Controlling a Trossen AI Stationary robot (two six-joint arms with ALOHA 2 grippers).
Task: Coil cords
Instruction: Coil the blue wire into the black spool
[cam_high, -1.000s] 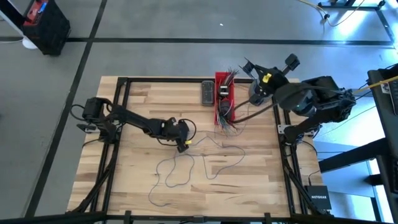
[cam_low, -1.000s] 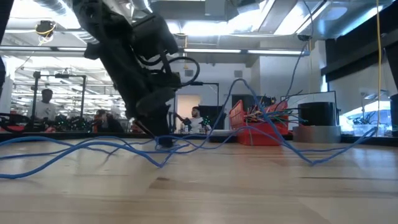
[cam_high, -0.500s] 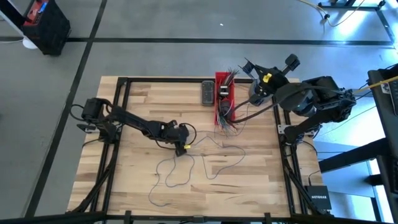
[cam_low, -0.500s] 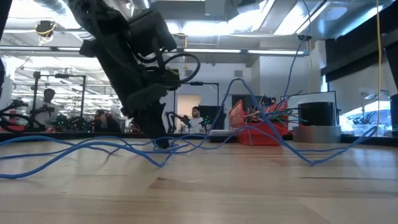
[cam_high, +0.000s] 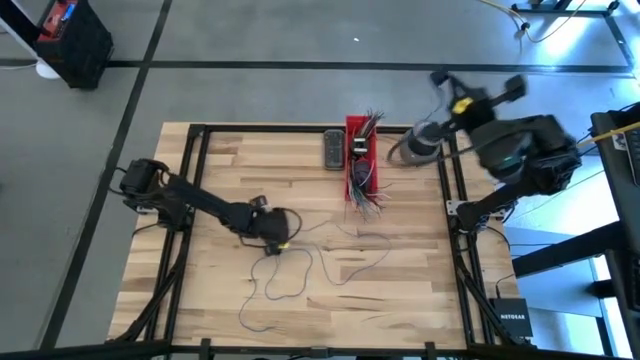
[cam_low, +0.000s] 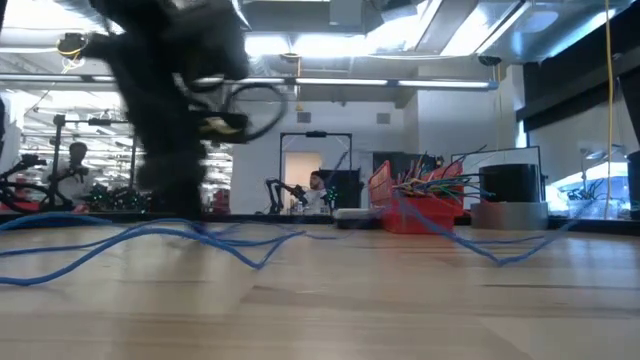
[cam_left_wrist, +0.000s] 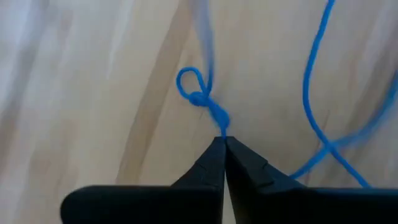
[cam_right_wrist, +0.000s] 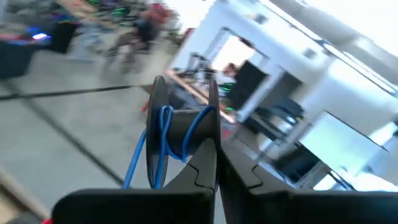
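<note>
A thin blue cord (cam_high: 290, 272) lies in loose loops on the wooden table and runs across the low view (cam_low: 150, 233). My left gripper (cam_high: 277, 240) is low over the table's middle, shut on this cord (cam_left_wrist: 222, 142). My right gripper (cam_high: 442, 82) is high above the far right corner. It is shut at a dark spool (cam_right_wrist: 181, 130) with blue cord wound on it. The low view does not show the right gripper. My left gripper pinches the blue cord (cam_left_wrist: 221, 128) between its two fingertips, just behind a small knot with a loop (cam_left_wrist: 198, 96). The fingers slant down from the table's left. The knot and loop stick out beyond the tips, over the wood. My right gripper has the rim of one spool flange (cam_right_wrist: 214, 115) between its shut fingers, which point level. The spool is lifted well clear of the table and stands out beyond the fingertips. Blue cord hangs down from it.
A red bin (cam_high: 360, 150) of short multicoloured wire ends stands at the far middle (cam_low: 415, 205), with a dark device (cam_high: 333, 148) beside it. A grey tape roll (cam_high: 418, 142) sits to the bin's right (cam_low: 505, 215). People and benches show in the room behind.
My left gripper has gone toward the table's left edge, dragging the cord along. The tall arch of cord beside the red bin has dropped flat. My right gripper has swung toward the table's far right corner with the spool and has turned.
</note>
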